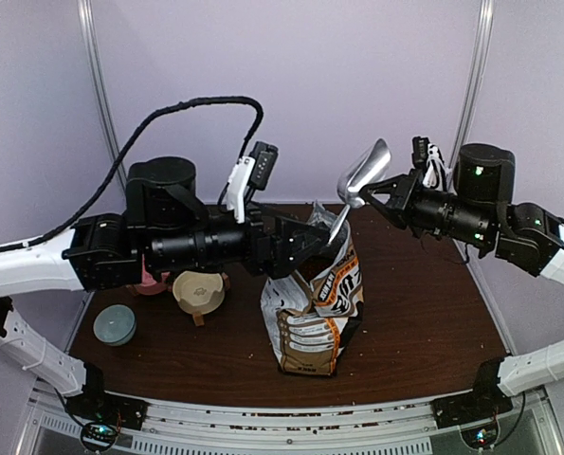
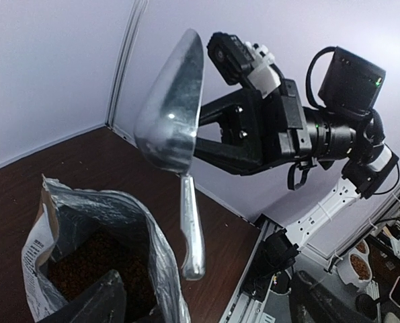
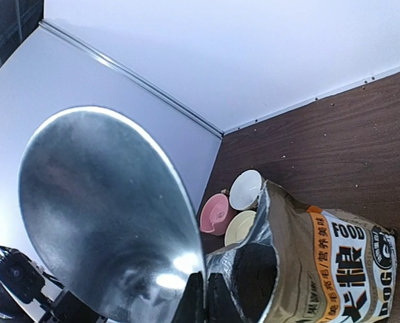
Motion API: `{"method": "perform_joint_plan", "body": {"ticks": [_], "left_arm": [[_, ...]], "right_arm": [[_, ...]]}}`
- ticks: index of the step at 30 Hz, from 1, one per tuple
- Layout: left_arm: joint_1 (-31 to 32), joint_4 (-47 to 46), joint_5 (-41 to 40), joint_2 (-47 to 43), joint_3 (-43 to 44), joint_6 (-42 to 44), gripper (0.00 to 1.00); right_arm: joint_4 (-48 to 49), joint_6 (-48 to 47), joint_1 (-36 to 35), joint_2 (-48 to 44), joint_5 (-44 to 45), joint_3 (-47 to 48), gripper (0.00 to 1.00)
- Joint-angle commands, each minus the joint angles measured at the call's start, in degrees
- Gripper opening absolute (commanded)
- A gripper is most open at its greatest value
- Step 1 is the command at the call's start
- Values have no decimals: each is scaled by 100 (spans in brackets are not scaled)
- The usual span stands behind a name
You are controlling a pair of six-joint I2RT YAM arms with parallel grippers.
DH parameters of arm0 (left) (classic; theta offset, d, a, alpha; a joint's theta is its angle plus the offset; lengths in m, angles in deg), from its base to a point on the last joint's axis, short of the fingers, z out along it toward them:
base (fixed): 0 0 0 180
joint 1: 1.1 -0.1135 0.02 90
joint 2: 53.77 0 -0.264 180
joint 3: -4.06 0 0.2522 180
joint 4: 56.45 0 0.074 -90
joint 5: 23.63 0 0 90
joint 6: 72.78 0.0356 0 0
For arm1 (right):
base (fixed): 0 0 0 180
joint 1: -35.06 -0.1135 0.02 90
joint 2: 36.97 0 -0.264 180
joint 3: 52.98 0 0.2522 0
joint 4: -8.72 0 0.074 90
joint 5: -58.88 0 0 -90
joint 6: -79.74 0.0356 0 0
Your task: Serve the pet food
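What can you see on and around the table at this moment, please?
scoop: one, silver, held in the air above the bag
bag: one, brown and white, mid-table, mouth open
pet food: many pellets, reddish brown, inside the bag
pink bowl, white bowl, cream bowl: one each, clustered beside the bag
table: one, dark brown
left hand: one, black, open at the bag's mouth
right hand: one, black, shut on the scoop
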State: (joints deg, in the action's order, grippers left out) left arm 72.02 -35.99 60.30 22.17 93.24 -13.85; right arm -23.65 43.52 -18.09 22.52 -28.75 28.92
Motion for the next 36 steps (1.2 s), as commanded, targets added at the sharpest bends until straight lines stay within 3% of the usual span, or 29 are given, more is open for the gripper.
{"method": "perform_joint_plan", "body": {"ticks": [1, 7, 14, 19, 33, 36], "left_arm": [[9, -219, 145, 184, 166, -391, 87], [9, -59, 75, 334, 193, -632, 86], [9, 20, -12, 432, 312, -653, 57], [-32, 135, -121, 477, 401, -716, 50], [-196, 358, -45, 540, 388, -1114, 5], [-255, 424, -34, 498, 324, -1223, 0]], "right_arm": [[188, -320, -372, 420, 660, 493, 0], [197, -438, -615, 717, 693, 771, 0], [212, -463, -687, 810, 645, 840, 0], [197, -500, -714, 849, 633, 891, 0], [60, -632, -788, 876, 580, 893, 0], [63, -718, -786, 803, 422, 761, 0]]}}
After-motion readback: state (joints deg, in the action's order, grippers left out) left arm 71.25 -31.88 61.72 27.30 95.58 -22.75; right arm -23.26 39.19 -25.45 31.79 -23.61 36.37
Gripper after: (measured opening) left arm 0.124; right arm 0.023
